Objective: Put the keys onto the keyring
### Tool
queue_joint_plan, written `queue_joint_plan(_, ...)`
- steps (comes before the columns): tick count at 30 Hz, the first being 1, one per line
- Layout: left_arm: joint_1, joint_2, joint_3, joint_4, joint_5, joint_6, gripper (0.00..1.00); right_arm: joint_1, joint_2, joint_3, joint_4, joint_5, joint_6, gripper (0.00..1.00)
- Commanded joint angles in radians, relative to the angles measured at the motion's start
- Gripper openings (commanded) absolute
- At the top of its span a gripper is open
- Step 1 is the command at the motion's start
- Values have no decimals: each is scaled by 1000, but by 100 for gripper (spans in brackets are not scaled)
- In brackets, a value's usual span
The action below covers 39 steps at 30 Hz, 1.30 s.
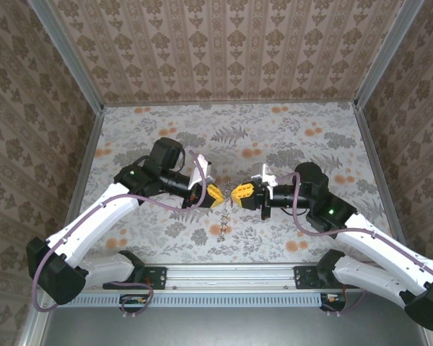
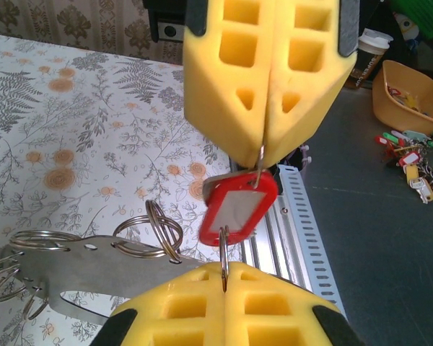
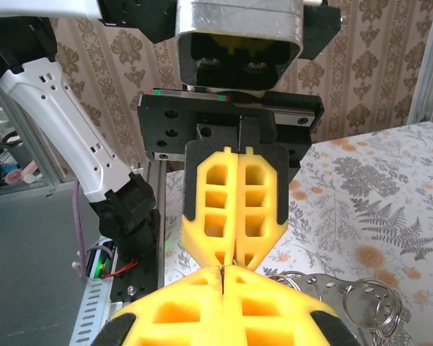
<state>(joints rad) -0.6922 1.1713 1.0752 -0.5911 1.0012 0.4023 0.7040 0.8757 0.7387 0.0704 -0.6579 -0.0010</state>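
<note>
Starting on the left: a flat metal plate (image 2: 79, 263) carrying a bunch of split rings (image 2: 155, 231) hangs off beside the action, over the floral table (image 2: 50, 108). I can't tell what it's hooked to.

The left gripper (image 2: 225, 272) has its foam jaws pressed fully together, pinching a thin hoop seen edge-on. I take that to be the keyring (image 2: 223, 249). It sits right at the lower end of the red tag, and whether it's actually threaded through is hard to call from here.

In the middle are the keys (image 2: 239, 205), meaning the red tag with a silvery key (image 2: 212, 189) peeking out behind its upper corner. They're up in the air between the two grippers, high over the floral table.

The right gripper (image 2: 263, 148) is also clamped tight, holding the keys by the fine wire loop at the tag's top end.

Handling-wise I'd guess it's all feather-light but fiddly. The hoop is stiff, skinny and slick, so foam can let it twist. The tag swings freely on its loop, so I'd grab the tag's flat faces and take the hoop on its rim, away from where the key goes on
</note>
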Motion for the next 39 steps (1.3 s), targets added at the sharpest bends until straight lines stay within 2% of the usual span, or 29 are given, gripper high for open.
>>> queue_joint_plan(1,1,-29,6,2,7,46,0,-8,-19,-32,-9,-3,0,0)
queue_joint_plan(6,-10,-96,-15,14,-32,95,0,-25,-37,-81,67,-82,39,0)
queue_joint_plan(12,-23,-32,76,-177,-35,195,0,-41,-72,-99,109,-127,65,0)
queue_joint_plan(18,-21,-15,121,-239,-42,222,0,-39,-65,-87,167,-130,84,0)
queue_joint_plan(34,6,-40,106,-196,5,205,0,38,1,-71,180,-71,30,0)
queue_joint_plan(39,7,-45,107,-190,13,201,0,40,-5,-84,201,-4,22,0)
